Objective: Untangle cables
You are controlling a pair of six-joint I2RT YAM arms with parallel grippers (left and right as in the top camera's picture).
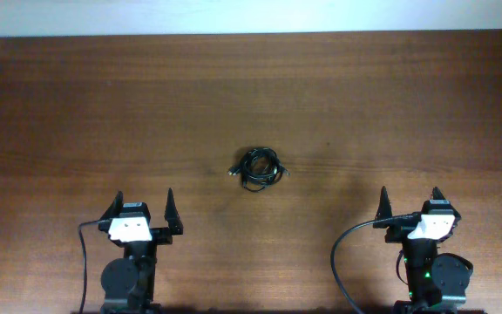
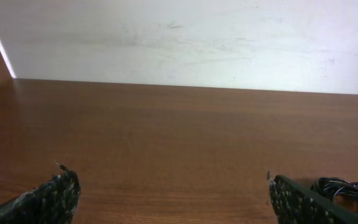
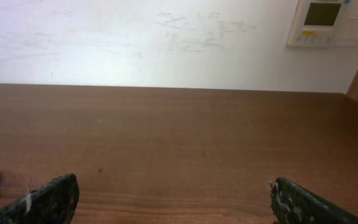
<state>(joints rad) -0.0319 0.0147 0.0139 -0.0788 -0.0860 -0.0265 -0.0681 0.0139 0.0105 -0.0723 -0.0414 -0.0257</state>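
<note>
Left gripper (image 1: 144,199) standing wide open, holding nothing; right gripper (image 1: 410,195) gaping equally wide, touching nothing; cables (image 1: 258,167) lying as small black knotted bundle mid-table, ahead of and between both arms; plug ends barely showing; wrist views cropping bundle at frame edges; table (image 1: 364,105) showing smooth brown wood grain.

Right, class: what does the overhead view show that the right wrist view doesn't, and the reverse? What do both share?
Only overhead: the left gripper, open, and the whole cable bundle, knotted mid-table. Only right wrist: a wall panel on the white wall, upper right. Both: the wooden table, the open right gripper, and, likely, the bundle's edge at the wrist view's left margin.
</note>
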